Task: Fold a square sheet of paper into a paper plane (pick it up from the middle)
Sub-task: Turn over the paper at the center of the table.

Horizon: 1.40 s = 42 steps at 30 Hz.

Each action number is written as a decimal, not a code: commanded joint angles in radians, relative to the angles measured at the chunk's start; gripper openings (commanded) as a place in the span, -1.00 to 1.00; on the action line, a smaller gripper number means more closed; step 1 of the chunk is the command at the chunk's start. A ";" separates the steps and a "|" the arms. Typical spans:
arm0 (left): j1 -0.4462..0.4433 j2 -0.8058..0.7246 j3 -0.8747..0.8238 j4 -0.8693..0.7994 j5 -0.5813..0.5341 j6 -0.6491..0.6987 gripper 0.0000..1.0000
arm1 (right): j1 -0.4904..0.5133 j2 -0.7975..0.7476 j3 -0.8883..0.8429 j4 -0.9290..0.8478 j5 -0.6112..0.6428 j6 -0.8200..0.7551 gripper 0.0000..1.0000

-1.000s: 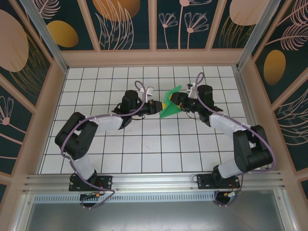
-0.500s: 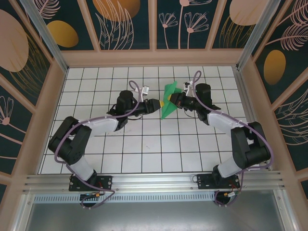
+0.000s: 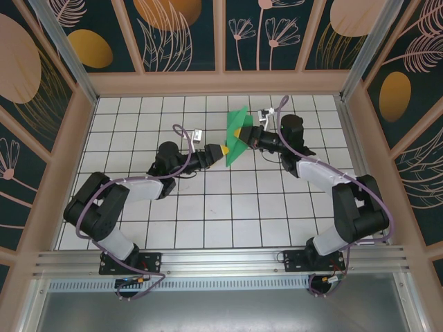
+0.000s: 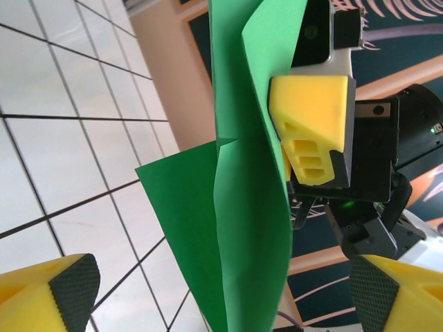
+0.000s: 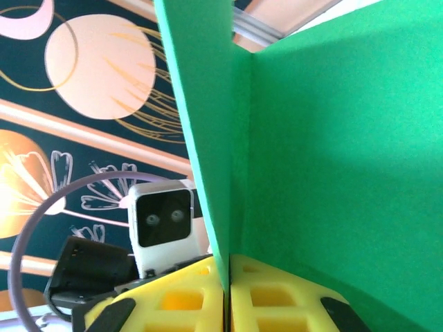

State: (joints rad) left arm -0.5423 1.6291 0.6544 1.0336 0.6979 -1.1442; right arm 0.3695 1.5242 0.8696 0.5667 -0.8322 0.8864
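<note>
**A:** What's over the white-tiled bench (image 3: 208, 207)?

**B:** I see the folded green paper (image 3: 234, 149) standing upright above the far middle. My right tool (image 5: 226, 294) is clenched on its fold. My left tool (image 3: 222, 149) is released, with its fingers spread wide either side of the paper's lower part.

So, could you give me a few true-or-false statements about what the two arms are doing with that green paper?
1. The green paper lies flat on the table. False: it is held up in the air, standing on edge.
2. The right gripper is shut on the paper. True.
3. The left gripper is clamped on the paper too. False: its jaws stand wide open beside the paper's lower edge.
4. The paper is already creased, with layers folded against each other. True.
</note>
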 commanded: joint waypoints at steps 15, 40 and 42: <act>-0.003 0.024 0.075 0.119 0.045 0.048 0.28 | 0.042 0.060 0.060 0.085 -0.071 0.114 -0.75; 0.007 -0.023 0.082 -0.136 -0.042 0.199 -0.82 | -0.031 -0.070 0.069 -0.239 0.064 -0.088 -0.02; 0.007 -0.049 0.089 -0.270 -0.089 0.292 -0.85 | -0.048 -0.110 0.057 -0.328 0.138 -0.143 0.05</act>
State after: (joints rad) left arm -0.5419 1.6337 0.7242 0.9073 0.6643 -0.9882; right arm 0.3443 1.4960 0.9302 0.3672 -0.7895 0.8474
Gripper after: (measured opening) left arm 0.084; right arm 0.521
